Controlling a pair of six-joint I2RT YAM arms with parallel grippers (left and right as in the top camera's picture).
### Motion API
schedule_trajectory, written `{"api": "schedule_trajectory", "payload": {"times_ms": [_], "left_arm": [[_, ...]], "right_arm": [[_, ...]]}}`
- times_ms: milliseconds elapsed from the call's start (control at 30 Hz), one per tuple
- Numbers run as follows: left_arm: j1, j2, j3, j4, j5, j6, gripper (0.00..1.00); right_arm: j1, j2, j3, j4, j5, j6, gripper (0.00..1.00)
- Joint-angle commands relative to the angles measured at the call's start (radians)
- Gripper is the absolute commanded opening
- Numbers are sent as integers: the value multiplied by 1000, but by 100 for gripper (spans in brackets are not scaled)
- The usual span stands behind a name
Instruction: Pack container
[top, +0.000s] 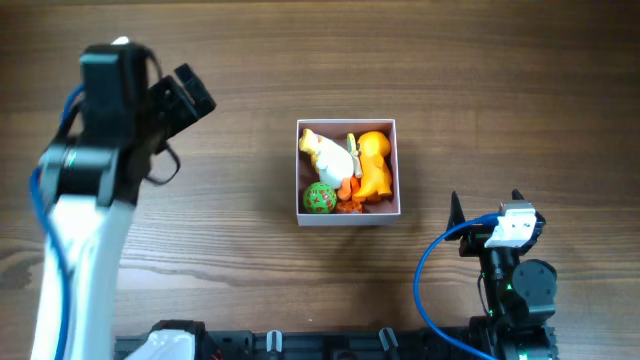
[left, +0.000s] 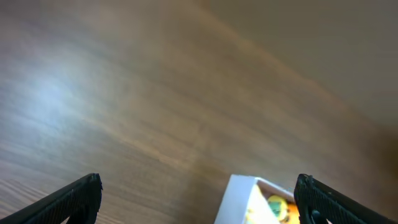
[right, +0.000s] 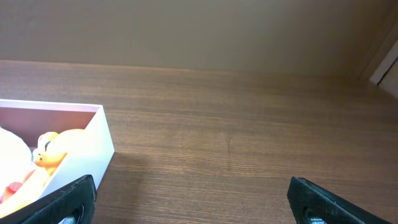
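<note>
The container (top: 348, 214), a small square box with white walls and a pink inside, sits mid-table. It holds a white duck toy (top: 328, 152), a yellow-orange toy (top: 375, 160), a green ball (top: 320, 198) and small orange bits (top: 349, 199). Its corner shows in the left wrist view (left: 239, 199) and its side in the right wrist view (right: 93, 149). My left gripper (top: 187, 95) is open and empty, raised to the left of the container. My right gripper (top: 485, 205) is open and empty near the front right, pointing away over bare wood.
The wooden table (top: 500, 80) stretches all round the container. A blue cable (top: 432, 290) loops by the right arm's base at the front edge. A black rail (top: 300, 345) runs along the front.
</note>
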Motion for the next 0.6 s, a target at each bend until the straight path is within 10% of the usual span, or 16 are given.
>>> {"api": "schedule_trajectory", "payload": {"times_ms": [0, 567], "left_arm": [[3, -246, 13, 1, -35, 39, 100], [5, -1098, -45, -286, -146, 42, 100]], "right_arm": [[-4, -14, 0, 2, -16, 0, 100], [-4, -14, 0, 2, -16, 0, 100]]}}
